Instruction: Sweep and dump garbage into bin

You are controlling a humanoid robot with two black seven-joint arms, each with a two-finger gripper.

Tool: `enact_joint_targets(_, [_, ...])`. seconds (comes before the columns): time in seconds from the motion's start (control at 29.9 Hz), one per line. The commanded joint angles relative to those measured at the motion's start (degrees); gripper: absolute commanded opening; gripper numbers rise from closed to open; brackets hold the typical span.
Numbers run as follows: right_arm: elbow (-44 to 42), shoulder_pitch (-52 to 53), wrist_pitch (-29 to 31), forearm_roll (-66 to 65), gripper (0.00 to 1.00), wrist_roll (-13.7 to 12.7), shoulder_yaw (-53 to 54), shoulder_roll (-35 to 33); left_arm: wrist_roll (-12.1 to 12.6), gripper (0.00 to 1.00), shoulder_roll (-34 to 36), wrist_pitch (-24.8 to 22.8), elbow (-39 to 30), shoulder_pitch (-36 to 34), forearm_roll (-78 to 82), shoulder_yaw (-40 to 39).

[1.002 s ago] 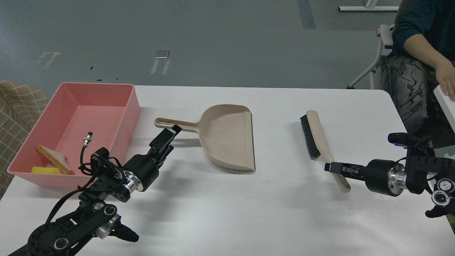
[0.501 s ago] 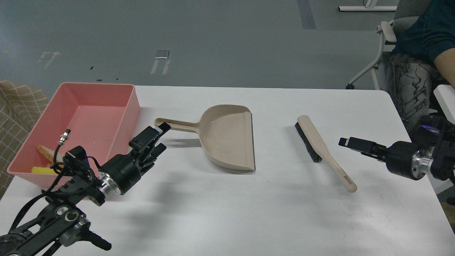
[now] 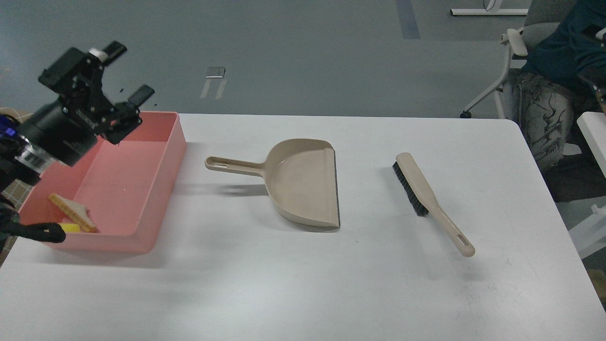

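The pink bin stands at the table's left edge. Inside it, at the near left corner, lie the pale bread-like slice and the yellow sponge, which is partly hidden by a dark part of my left arm. My left gripper is raised above the bin's far left corner, open and empty, its two fingers clearly apart. My right gripper is partly in view at the upper right edge. The beige dustpan lies empty at the table's middle, handle pointing left. The beige brush with black bristles lies to its right.
A white table bears everything. A seated person and a chair are beyond the far right corner. A checked cloth shows at the left edge, behind the bin.
My left arm has lifted from beside the dustpan handle up and left, above the bin. My right arm let go of the brush handle and rose up and to the right, partly out of view.
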Motion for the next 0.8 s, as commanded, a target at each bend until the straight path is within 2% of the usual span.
enact_joint_targets(0.0, [-9.07, 8.25, -1.25, -0.04, 1.0, 3.54, 0.19, 6.97, 0.29, 0.98, -2.16, 0.43, 12.47, -13.65, -0.18, 4.54])
enact_joint_targets(0.03, [-10.49, 9.5, -1.25, -0.04, 1.0, 4.43, 0.18, 8.04, 0.29, 0.98, -3.05, 0.61, 14.77, -16.66, -0.27, 6.04])
enact_joint_targets(0.1, [-14.18, 13.54, -1.6, -0.04, 1.0, 7.32, 0.19, 11.55, 0.38, 0.98, -5.94, 2.62, 24.59, -26.05, -0.62, 11.39])
enact_joint_targets(0.13, [-14.2, 13.56, -1.6, -0.04, 1.0, 7.34, 0.18, 11.57, 0.38, 0.98, -5.96, 2.63, 24.64, -26.09, -0.62, 11.42])
enact_joint_targets(0.23, [-17.35, 16.01, -1.87, -0.04, 1.0, 9.88, 0.36, 16.39, -0.24, 0.98, -9.2, 4.39, 35.17, -32.94, -1.23, 14.32])
enact_joint_targets(0.27, [-18.84, 16.8, -2.65, -0.04, 1.0, 11.37, 0.36, 18.31, -0.41, 0.98, -11.56, 4.3, 39.36, -35.3, -1.93, 14.49])
enact_joint_targets(0.37, [-22.53, 18.29, -5.63, 0.22, 1.0, 14.62, 0.36, 23.14, -0.59, 0.98, -15.96, 4.3, 46.23, -38.56, -3.6, 14.49])
enact_joint_targets(0.43, [-24.21, 19.09, -7.22, 0.75, 1.0, 15.07, 0.45, 26.4, -0.68, 0.98, -18.07, 4.48, 48.62, -39.1, -5.44, 14.49])
enact_joint_targets(0.6, [-24.57, 19.09, -10.21, 0.92, 1.0, 14.99, 0.97, 32.56, -0.85, 0.98, -22.48, 5.01, 48.9, -39.01, -6.6, 14.58])
enact_joint_targets(0.7, [-24.57, 18.48, -11.89, 3.38, 1.0, 14.9, 2.64, 35.29, -4.8, 0.98, -24.41, 5.53, 48.81, -38.84, -6.51, 14.58])
enact_joint_targets(0.73, [-24.57, 18.3, -11.89, 5.91, 1.0, 14.9, 2.82, 35.9, -7.42, 0.98, -25.11, 6.23, 48.55, -38.67, -6.42, 14.67])
enact_joint_targets(0.77, [-24.57, 18.3, -12.06, 7.15, 1.0, 14.9, 2.82, 36.0, -8.66, 0.98, -25.47, 6.76, 48.46, -38.58, -6.42, 14.67])
